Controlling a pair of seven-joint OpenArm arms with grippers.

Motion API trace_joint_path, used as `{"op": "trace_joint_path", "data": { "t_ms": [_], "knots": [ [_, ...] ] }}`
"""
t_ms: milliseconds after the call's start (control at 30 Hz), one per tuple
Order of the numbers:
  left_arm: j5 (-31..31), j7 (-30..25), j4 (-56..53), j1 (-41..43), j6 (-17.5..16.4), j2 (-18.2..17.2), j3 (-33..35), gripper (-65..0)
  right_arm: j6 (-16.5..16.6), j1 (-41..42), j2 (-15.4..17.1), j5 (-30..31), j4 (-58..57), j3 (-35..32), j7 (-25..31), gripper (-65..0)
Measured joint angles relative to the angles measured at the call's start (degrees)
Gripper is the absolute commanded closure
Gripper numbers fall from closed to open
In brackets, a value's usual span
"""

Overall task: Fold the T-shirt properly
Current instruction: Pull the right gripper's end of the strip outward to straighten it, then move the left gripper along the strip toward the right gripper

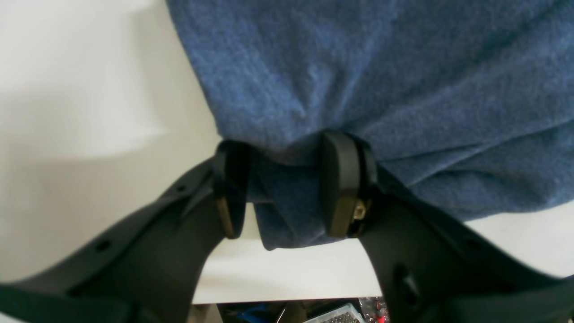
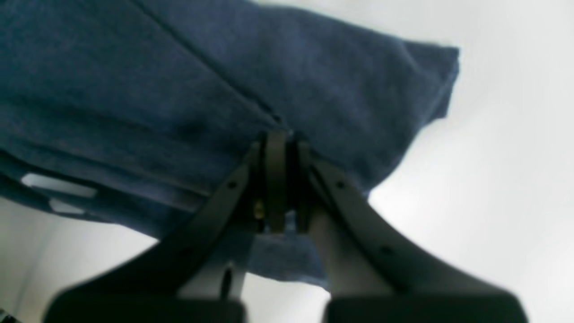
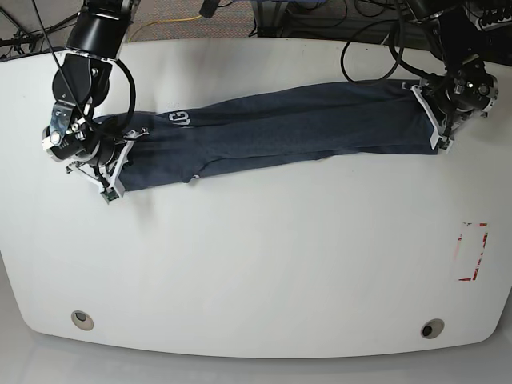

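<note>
Our right fingers (image 2: 280, 179) are pinched tight on the T-shirt (image 3: 280, 128); left fingers (image 1: 287, 188), half-spread, bunch its other end (stretched along the counter (image 3: 256, 264)). Uneven pulling could slip that looser hold.

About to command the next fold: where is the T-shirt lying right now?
In the base view the T-shirt stretches as a long band across the far half of the white table, between the right gripper at view-left and the left gripper at view-right.
</note>
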Motion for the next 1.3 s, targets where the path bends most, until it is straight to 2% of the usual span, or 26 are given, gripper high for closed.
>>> {"op": "trace_joint_path", "data": {
  "t_ms": [33, 100, 167, 200, 300, 367, 433, 500, 667, 767, 867, 967, 1067, 1167, 1300],
  "knots": [
    [0.00, -0.02, 0.04, 0.00, 0.07, -0.04, 0.28, -23.9, 0.00, -0.46, 0.13, 0.11, 0.00, -0.07, 0.96, -0.8],
    [0.02, 0.02, 0.20, 0.00, 0.07, -0.13, 0.42, -23.9, 0.04, -1.55, 0.24, 0.33, 0.02, 0.61, 2.16, -7.5],
    [0.02, 0.00, 0.20, -0.11, 0.07, -0.11, 0.37, -24.0, 0.09, -2.34, 0.11, 1.05, -0.02, 3.50, 2.25, -17.6],
    [0.02, 0.17, 0.20, -0.50, 0.07, -0.11, 0.37, -24.2, 0.04, -2.54, 0.28, 0.98, 0.00, 4.96, 2.14, -24.9],
    [0.00, 1.05, 0.11, -1.84, 0.07, 0.15, 0.33, -24.2, -0.11, -2.99, 0.83, -0.37, 1.99, 8.63, -0.17, -39.2],
    [-2.54, 0.96, 0.09, -2.27, 0.07, 0.22, 0.35, -24.3, -0.20, -3.28, 0.39, 0.00, 6.01, 10.29, -1.97, -42.5],
    [-5.03, 1.25, 0.09, -2.34, 0.07, 0.15, 0.28, -24.4, -0.17, -3.30, -1.29, 0.24, 9.31, 11.37, -3.15, -42.5],
    [-7.50, 1.55, 0.09, -2.73, 0.07, 0.17, 0.26, -27.9, -0.15, -3.69, -3.32, 0.59, 12.52, 11.45, -4.61, -42.5],
    [-13.55, 1.49, -0.02, -3.67, 0.09, 0.11, 0.26, -45.4, 0.00, -3.91, -7.65, 0.48, 14.71, 11.56, -9.84, -42.3],
    [-17.97, 1.66, -0.02, -3.56, 0.09, -0.22, 0.28, -46.0, -0.04, -4.04, -10.34, 0.26, 14.62, 11.52, -10.27, -42.3],
    [-23.87, 1.81, -0.31, -3.52, 0.09, -2.71, 0.33, -45.7, -0.07, -4.07, -12.81, 0.48, 11.67, 11.17, -9.90, -42.2],
    [-30.01, 1.75, -0.35, -3.58, 0.09, -4.66, -0.94, -43.8, 0.02, -3.96, -13.25, 0.85, 7.28, 11.15, -9.86, -40.4],
    [-35.10, 1.70, -0.46, -3.65, 0.09, -4.81, -5.77, -43.9, -0.07, -4.07, -12.68, 4.94, 4.04, 11.67, -8.59, -30.9],
    [-37.55, 2.23, -3.34, -3.74, 0.09, -5.44, -9.94, -43.9, -0.11, -3.82, -10.80, 10.08, 1.05, 11.19, -8.20, -20.1],
    [-37.92, 6.88, -8.61, -5.18, 0.11, -6.62, -13.70, -43.9, -0.13, -2.93, -9.51, 13.11, -1.99, 11.06, -7.56, -17.3]
  ]
}}
